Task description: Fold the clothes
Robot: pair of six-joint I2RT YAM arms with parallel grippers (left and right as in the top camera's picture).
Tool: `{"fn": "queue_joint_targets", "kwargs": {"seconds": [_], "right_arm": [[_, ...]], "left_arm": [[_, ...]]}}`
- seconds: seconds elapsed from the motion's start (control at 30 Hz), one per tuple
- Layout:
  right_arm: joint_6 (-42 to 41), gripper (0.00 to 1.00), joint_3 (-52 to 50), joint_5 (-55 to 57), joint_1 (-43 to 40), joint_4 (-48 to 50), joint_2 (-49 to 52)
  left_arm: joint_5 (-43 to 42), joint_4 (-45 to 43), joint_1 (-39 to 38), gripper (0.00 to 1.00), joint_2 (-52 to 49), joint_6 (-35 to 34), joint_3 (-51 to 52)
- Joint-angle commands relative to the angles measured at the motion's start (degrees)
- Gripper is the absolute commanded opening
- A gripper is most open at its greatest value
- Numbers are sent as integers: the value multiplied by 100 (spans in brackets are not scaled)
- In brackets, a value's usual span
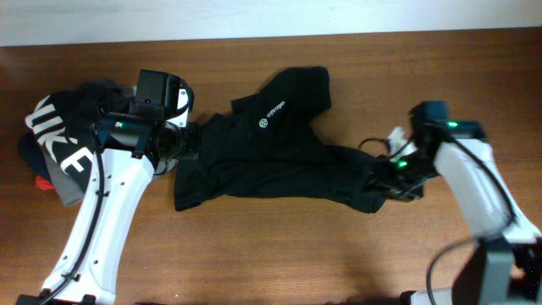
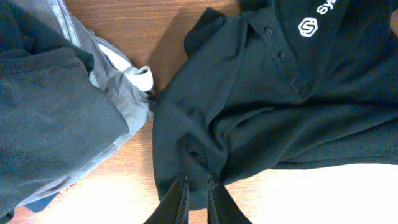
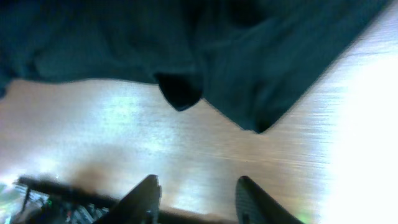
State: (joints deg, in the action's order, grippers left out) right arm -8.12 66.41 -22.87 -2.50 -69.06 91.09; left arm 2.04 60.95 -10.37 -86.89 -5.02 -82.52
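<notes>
So the black shirt (image 1: pixel 271 157) is sprawled across the middle of the table (image 1: pixel 279 246), bunched up and nowhere near flat. One sleeve points at the far edge and the rest stretches out toward the right edge. The NIKE garment (image 1: pixel 59 144) and the grey garment (image 2: pixel 112 93) are piled by the left edge, just beside the shirt.

The left fingers (image 2: pixel 179 205) are nearly together well above the shirt's left end with nothing between them. The right fingers (image 3: pixel 146 196) are spread apart over bare wood with nothing in them, and the shirt's edge is a little ahead of them.

Handling-wise, this thing looks light and totally floppy. It'll sag and drag along the table, and it won't hold a crease by itself. I'd grab it at hems, shoulder seams or sleeve ends, pinching only one layer. Stay off the button placket and the collar, because a lumpy grip there would probably pull everything crooked.
</notes>
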Motion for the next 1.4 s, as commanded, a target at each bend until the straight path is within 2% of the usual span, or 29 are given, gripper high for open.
{"fn": "queue_joint_targets", "kwargs": {"seconds": [0.0, 0.2, 0.4, 0.5, 0.57, 0.63, 0.67, 0.7, 0.77, 0.83, 1.0, 1.2, 1.3, 1.37], "right_arm": [[275, 50, -170, -417, 433, 234, 516], [-186, 51, -247, -415, 634, 1038, 1067], [-247, 48, -262, -411, 629, 1239, 1132], [-374, 33, -326, -413, 669, 1427, 1132], [-444, 15, -348, -411, 739, 1497, 1132], [-621, 8, -352, -422, 811, 1547, 1132], [-634, 8, -352, -474, 837, 1556, 1132], [-634, 12, -352, -503, 863, 1547, 1132], [-634, 35, -352, -459, 935, 1510, 1132], [-636, 40, -352, -341, 999, 1510, 1132], [-634, 43, -352, 422, 999, 1443, 1132], [-636, 42, -352, 557, 1001, 1340, 1132], [-658, 30, -354, 525, 1034, 1344, 1134], [-743, 26, -352, 525, 1099, 1379, 1134]], "left_arm": [[76, -9, 4, 12, -42, -11, -90], [74, 4, 4, 12, -42, -11, -90], [74, 2, 4, 13, -42, -11, -90], [74, -24, 4, 13, -42, -13, -90], [74, -22, 4, 13, -42, -11, -90], [74, -20, 4, 13, -42, -11, -90], [74, -20, 4, 13, -42, -13, -90], [74, -20, 4, 13, -42, -11, -90], [74, -20, 4, 13, -42, -11, -90], [74, -20, 4, 13, -42, -13, -90], [74, 0, 4, 13, -42, -11, -90], [74, 0, 4, 13, -42, -11, -90], [76, -4, 4, 13, -42, -11, -90], [74, -13, 4, 13, -42, -11, -90]]}}
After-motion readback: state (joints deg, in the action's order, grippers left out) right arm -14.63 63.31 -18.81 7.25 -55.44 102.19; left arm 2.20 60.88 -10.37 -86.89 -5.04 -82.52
